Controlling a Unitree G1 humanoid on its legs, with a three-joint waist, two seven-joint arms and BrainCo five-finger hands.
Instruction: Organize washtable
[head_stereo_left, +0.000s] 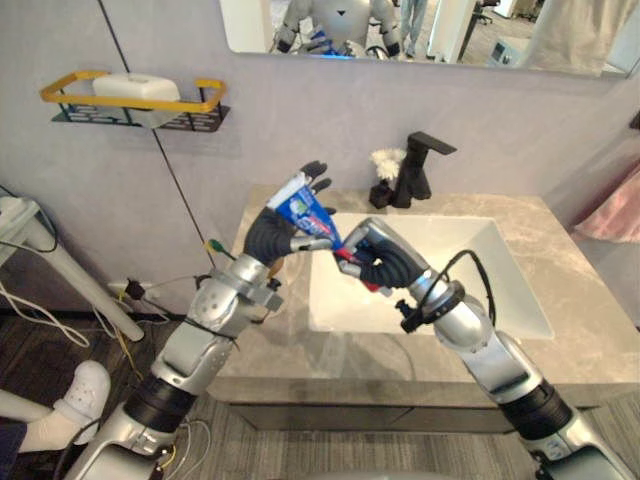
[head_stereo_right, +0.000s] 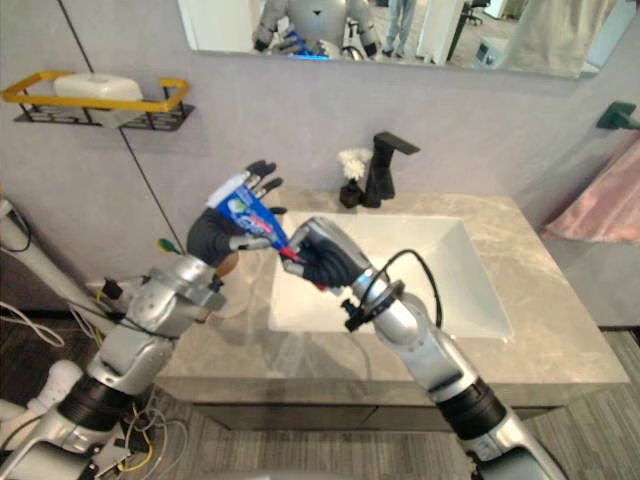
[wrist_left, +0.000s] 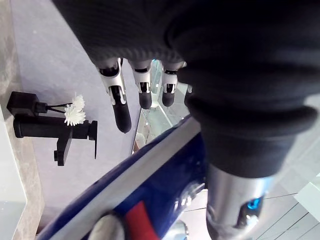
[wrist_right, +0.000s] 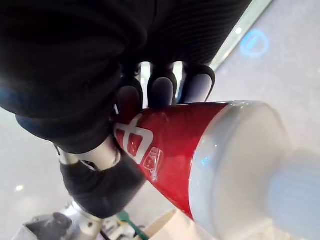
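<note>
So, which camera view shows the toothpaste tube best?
The left eye view: nearly the whole toothpaste tube shows, held by the right robot hand, with the open left robot hand around its blue end. The right eye view matches it. The left wrist view gives its blue part, the right its red end and white cap.

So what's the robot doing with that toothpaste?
The robot is holding a toothpaste tube up in the air with its right hand, above the left side of the sink. Its left hand is still open around the blue end, about to close on it. Its right hand is curled round the red end by the white cap. The black tap stands behind.
</note>
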